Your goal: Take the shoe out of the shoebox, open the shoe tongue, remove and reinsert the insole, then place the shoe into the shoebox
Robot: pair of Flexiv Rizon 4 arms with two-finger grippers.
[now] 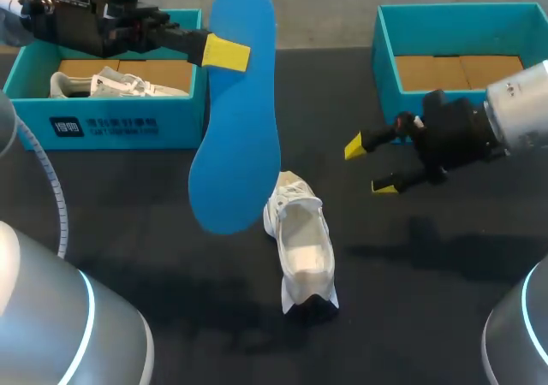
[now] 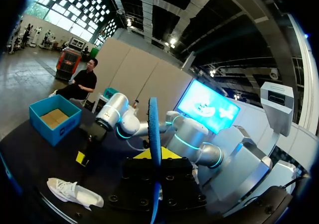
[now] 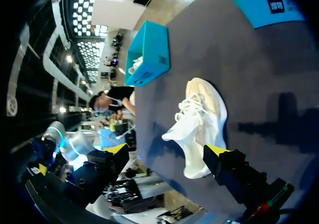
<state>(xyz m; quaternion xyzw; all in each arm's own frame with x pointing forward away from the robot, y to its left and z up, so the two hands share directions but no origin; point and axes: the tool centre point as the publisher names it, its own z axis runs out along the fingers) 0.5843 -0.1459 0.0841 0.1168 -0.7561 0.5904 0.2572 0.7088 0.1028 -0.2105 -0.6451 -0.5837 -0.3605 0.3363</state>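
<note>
Left box sits behind the left tool, with a second shoe lying in it; we leave both alone. Left tool is clamped on the insole near its narrower end, broad end hanging free above the bench. From that tool's own wrist the insole shows edge-on between the fingers.

Shoe lies on the bench between the two tools, opening upward, under the insole's free end; we cannot tell if they touch.

Right tool hovers with fingers apart, holding nothing, the shoe under and ahead of it. Right box is behind it, with no shoe inside.

Our read: the insole is out, reinsertion comes next. We'd have the right tool steady the shoe and hold the tongue back. Then we'd feed the broad end into the opening at a shallow slant and slide, not press. Risks: the insole folding, or an unpinned shoe skidding.
</note>
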